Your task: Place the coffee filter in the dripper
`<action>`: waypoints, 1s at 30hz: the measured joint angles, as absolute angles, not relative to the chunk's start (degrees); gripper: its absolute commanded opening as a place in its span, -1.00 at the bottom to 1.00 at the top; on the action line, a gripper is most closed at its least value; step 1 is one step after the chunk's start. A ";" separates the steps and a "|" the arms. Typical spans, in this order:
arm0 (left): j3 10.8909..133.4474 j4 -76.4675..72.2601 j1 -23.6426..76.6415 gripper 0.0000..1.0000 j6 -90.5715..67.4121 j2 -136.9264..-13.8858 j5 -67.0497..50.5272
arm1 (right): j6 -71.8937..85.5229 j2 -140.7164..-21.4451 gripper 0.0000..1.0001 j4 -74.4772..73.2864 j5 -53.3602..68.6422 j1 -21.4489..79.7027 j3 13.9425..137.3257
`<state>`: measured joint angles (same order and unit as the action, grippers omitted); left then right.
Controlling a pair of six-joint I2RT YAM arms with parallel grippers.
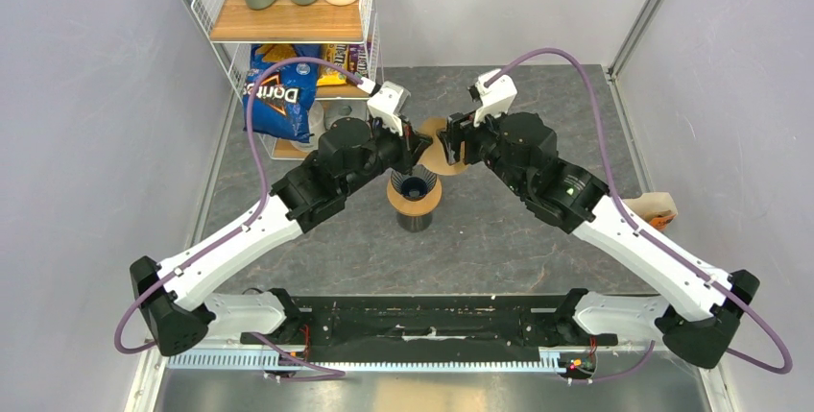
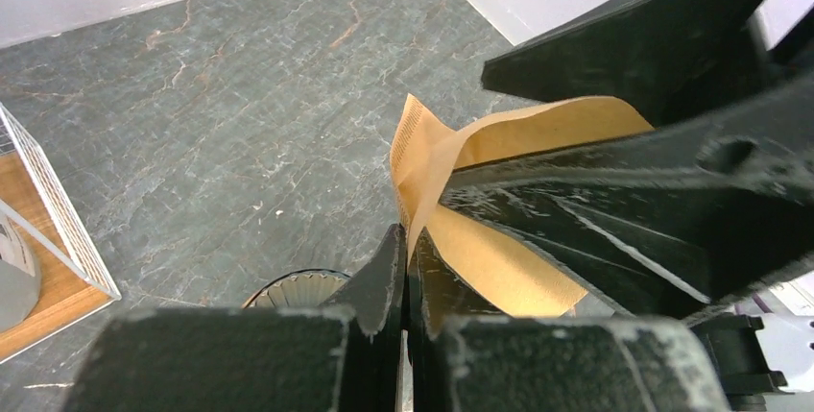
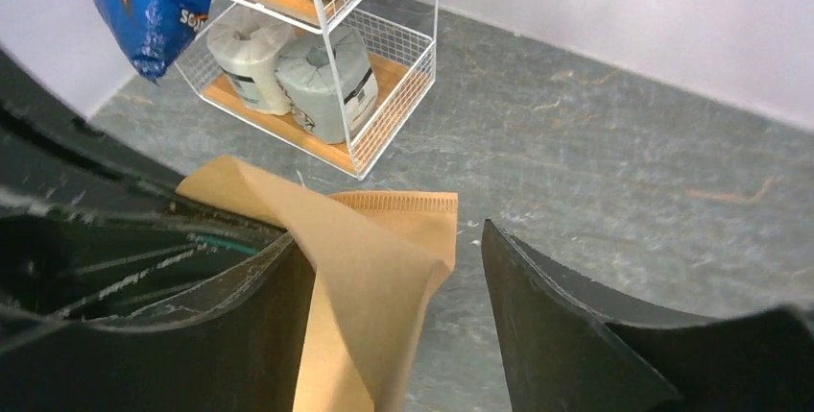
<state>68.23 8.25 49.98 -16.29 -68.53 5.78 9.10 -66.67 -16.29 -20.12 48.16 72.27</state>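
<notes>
From where I stand, the two arms meet over the middle of the grey stone-patterned bench (image 1: 538, 239). The thin, light-brown paper coffee filter (image 1: 439, 151) hangs in the air between them. The left tool (image 2: 403, 244) has its black fingers pressed together on one edge of the paper, pinching it flat. The right tool (image 3: 389, 234) has its fingers well apart. The filter's crimped edge sits in the gap, lying against one finger while the other is clear of it, so this tool grips nothing. The paper is bent and partly spread open between the two tools.

The small dark blue see-through plastic dripper (image 1: 415, 185) is below the filter and a little nearer the arm bases. It sits in a tan wooden ring (image 1: 427, 203) on top of a dark cylindrical cup (image 1: 415, 222), which stands upright on the bench. The filter is apart from the dripper, not in it. In the left wrist view, a bit of the dripper's ribbed rim shows beneath the closed fingers.

At the far left corner stands a white wire rack (image 1: 288, 23) with wooden shelves and a blue Doritos bag (image 1: 280, 97) in it. An orange-and-white holder (image 1: 660, 208) shows on the bench just past the right arm.
</notes>
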 measured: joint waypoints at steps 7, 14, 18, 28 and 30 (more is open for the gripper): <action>69.10 10.11 49.98 -0.96 -16.12 -68.75 5.48 | -8.08 -65.19 0.50 -21.76 -14.68 48.14 74.28; 70.24 11.09 49.98 -0.96 -16.03 -69.21 3.73 | -19.33 -67.85 0.30 -28.47 -12.03 48.16 78.32; 70.96 11.09 50.00 -0.96 -16.03 -69.93 2.61 | -21.52 -70.17 0.33 -29.65 -12.40 48.16 80.09; 71.61 12.21 50.00 -0.96 -16.08 -70.78 1.39 | -24.34 -73.19 0.19 -29.52 -17.67 48.16 80.82; 71.61 12.34 50.00 -0.96 -16.12 -70.78 1.39 | -24.64 -73.19 0.17 -29.04 -19.35 48.16 80.82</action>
<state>71.61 12.34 50.00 -16.12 -70.78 1.39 -24.64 -73.19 -29.04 -19.35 48.16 80.82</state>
